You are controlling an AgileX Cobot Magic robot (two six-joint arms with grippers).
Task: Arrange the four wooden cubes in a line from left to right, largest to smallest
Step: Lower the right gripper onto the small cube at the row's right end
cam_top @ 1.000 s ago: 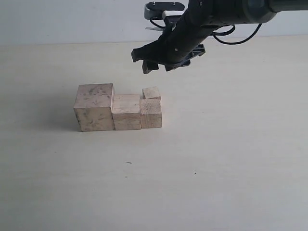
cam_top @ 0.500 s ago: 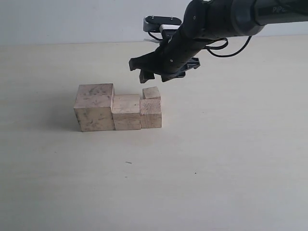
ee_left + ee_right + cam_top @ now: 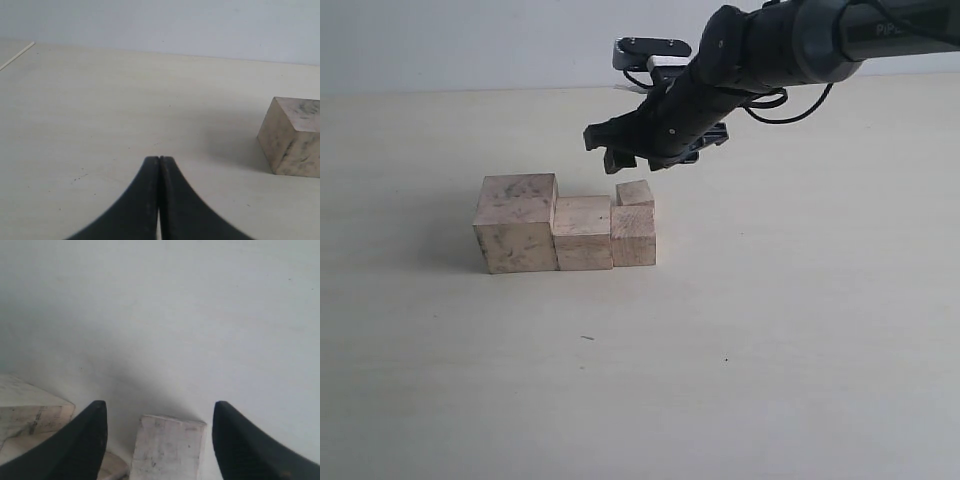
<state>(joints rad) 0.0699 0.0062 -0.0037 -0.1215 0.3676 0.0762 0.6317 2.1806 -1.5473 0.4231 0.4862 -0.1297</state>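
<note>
Three wooden cubes stand in a touching row: the largest cube (image 3: 517,222) (image 3: 295,137) on the left, the second cube (image 3: 583,232) in the middle, the third cube (image 3: 633,236) on the right. The smallest cube (image 3: 635,193) (image 3: 170,447) sits just behind the third. My right gripper (image 3: 638,162) (image 3: 160,403) hangs open a little above the smallest cube, a finger on either side of it, touching nothing. The left gripper (image 3: 160,159) is shut and empty, well above the table to the left of the largest cube; it is out of the exterior view.
The pale tabletop (image 3: 770,330) spreads wide around the cubes. The right arm (image 3: 780,45) reaches in from the upper right, above the table behind the row. A pale wall (image 3: 470,40) bounds the far edge.
The right gripper has come down and slightly left, ending closer above the smallest cube. The cubes have not moved.
</note>
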